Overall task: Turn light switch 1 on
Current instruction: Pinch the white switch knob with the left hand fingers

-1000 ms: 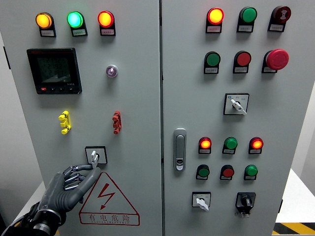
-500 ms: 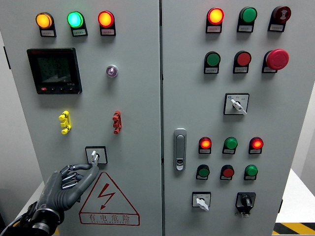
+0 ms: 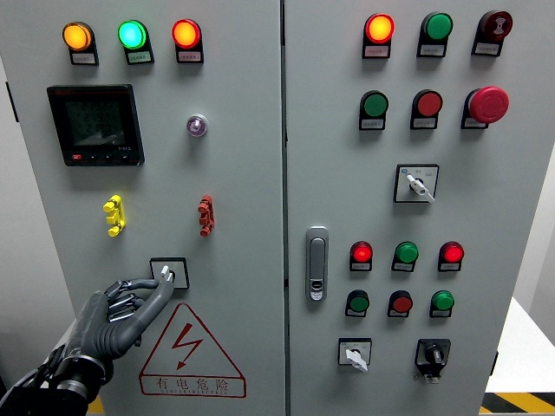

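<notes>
Since the earlier frame my left hand (image 3: pixel 121 310) has crept up (lower left of the frame), fingers loosely curled, gripping nothing, fingertips touching the selector switch (image 3: pixel 167 275) beside the red warning triangle (image 3: pixel 191 351).

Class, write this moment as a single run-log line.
left hand: fingertips at rotary switch | grasp: unclear | right hand: out of view | warning label: below switch
</notes>
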Robot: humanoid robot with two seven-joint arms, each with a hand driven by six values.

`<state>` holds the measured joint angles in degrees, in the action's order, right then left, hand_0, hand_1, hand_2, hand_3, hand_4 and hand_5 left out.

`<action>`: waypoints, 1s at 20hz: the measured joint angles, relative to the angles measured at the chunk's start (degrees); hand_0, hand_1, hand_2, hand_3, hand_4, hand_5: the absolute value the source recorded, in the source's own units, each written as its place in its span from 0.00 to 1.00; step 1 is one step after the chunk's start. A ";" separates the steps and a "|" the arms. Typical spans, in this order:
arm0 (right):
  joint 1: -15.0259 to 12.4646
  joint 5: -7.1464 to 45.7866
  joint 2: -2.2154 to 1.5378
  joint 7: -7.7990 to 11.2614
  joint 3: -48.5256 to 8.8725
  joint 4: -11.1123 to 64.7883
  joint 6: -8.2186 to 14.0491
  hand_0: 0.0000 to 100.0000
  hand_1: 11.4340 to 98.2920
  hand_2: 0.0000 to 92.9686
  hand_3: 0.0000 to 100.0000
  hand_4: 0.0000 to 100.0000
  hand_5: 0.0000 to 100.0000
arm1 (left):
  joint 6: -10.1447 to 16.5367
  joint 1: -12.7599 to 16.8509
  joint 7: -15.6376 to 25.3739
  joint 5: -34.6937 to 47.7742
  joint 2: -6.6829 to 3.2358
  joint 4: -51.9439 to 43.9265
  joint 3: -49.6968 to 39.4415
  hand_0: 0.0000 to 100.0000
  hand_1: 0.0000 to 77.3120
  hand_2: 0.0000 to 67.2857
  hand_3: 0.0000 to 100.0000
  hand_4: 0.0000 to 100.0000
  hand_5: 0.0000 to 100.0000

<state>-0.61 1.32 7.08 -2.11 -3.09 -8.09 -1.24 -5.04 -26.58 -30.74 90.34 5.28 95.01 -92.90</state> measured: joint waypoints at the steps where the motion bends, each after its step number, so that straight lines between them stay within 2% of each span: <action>1: -0.01 0.00 0.00 0.00 0.01 0.00 0.00 0.00 0.10 0.00 0.20 0.19 0.10 | -0.03 -0.16 -0.55 0.00 0.00 0.00 0.00 0.00 0.75 0.61 0.82 1.00 0.94; 9: -0.01 0.00 0.01 0.00 0.02 0.00 -0.05 0.00 0.09 0.00 0.20 0.19 0.10 | -0.06 -1.51 -4.69 2.19 -0.03 0.06 0.08 0.00 0.74 0.66 0.83 1.00 0.95; 20: 0.00 0.00 -0.04 0.00 -0.01 0.00 -0.05 0.00 0.10 0.00 0.20 0.19 0.10 | -0.06 -2.73 -6.07 2.46 0.32 0.02 0.02 0.00 0.72 0.69 0.85 1.00 0.97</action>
<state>-0.61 1.32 7.04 -2.11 -3.10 -8.09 -1.29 -5.10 -29.31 -36.81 92.80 5.59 95.03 -92.88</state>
